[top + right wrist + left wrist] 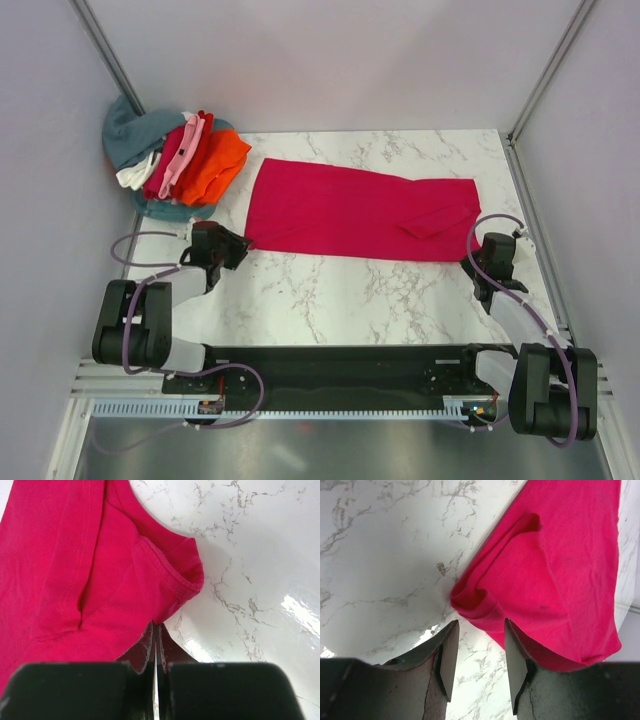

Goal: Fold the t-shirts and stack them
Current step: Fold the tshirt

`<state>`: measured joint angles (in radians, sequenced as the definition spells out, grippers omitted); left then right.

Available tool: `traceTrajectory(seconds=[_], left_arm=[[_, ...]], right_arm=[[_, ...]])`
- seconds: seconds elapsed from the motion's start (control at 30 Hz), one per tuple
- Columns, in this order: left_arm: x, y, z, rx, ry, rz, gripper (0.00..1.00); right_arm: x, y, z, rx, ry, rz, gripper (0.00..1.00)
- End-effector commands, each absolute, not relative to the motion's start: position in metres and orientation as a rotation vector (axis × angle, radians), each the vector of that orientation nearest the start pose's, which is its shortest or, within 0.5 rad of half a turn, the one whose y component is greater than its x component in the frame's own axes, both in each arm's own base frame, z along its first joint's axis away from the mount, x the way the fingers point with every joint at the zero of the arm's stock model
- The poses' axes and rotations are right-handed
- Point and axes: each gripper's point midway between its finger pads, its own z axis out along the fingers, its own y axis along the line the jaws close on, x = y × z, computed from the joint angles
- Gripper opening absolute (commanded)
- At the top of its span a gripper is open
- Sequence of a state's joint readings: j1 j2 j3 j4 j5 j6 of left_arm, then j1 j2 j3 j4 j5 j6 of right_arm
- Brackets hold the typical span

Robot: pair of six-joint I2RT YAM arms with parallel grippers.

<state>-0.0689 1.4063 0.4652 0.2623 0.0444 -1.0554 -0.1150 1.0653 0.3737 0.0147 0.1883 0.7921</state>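
A crimson t-shirt (360,210) lies folded into a long strip across the middle of the marble table (330,300). My left gripper (238,248) sits at the strip's near left corner. In the left wrist view this gripper (481,625) is open, with only marble between its fingers and the bunched shirt corner (470,600) just past the tips. My right gripper (468,263) is at the near right corner. In the right wrist view it (156,625) is shut, with the edge of the shirt (100,580) drawn to a point at its tips.
A pile of other t-shirts (200,160), teal-grey, white, pink, red and orange, lies at the back left corner against the wall. Grey walls and metal posts (545,70) close in the table. The arms' black base rail (340,365) runs along the near edge.
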Motion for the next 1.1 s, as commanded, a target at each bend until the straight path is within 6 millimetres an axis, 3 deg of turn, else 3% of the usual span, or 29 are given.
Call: traceTrajectory(seconds=[0.0, 0.13, 0.27, 0.37, 0.57, 0.73, 0.97, 1.03, 1.07], left_arm=[[0.362, -0.065, 0.048, -1.089, 2.002, -0.638, 0.48], [0.368, -0.064, 0.044, -1.084, 2.014, -0.619, 0.42], [0.376, -0.056, 0.044, -1.059, 2.001, -0.556, 0.12], [0.383, -0.052, 0.054, -0.989, 1.997, -0.526, 0.02], [0.379, -0.037, 0.072, -0.944, 1.99, -0.411, 0.02], [0.363, -0.025, 0.086, -0.938, 1.989, -0.328, 0.02], [0.328, -0.035, 0.062, -0.973, 2.044, -0.394, 0.07], [0.319, -0.035, 0.054, -0.979, 2.06, -0.391, 0.11], [0.317, -0.036, 0.056, -0.982, 2.052, -0.4, 0.18]], right_arm=[[0.3, -0.04, 0.059, 1.067, 1.934, 0.164, 0.0], [0.301, -0.04, 0.062, 1.058, 1.933, 0.166, 0.0], [0.301, -0.039, 0.064, 1.053, 1.929, 0.169, 0.0], [0.3, -0.04, 0.065, 1.05, 1.929, 0.164, 0.0], [0.304, -0.039, 0.078, 1.026, 1.918, 0.176, 0.0], [0.299, -0.041, 0.084, 1.038, 1.944, 0.149, 0.0], [0.283, -0.041, 0.078, 1.077, 1.922, 0.15, 0.0], [0.279, -0.038, 0.073, 1.083, 1.931, 0.167, 0.0], [0.278, -0.037, 0.07, 1.085, 1.937, 0.17, 0.0]])
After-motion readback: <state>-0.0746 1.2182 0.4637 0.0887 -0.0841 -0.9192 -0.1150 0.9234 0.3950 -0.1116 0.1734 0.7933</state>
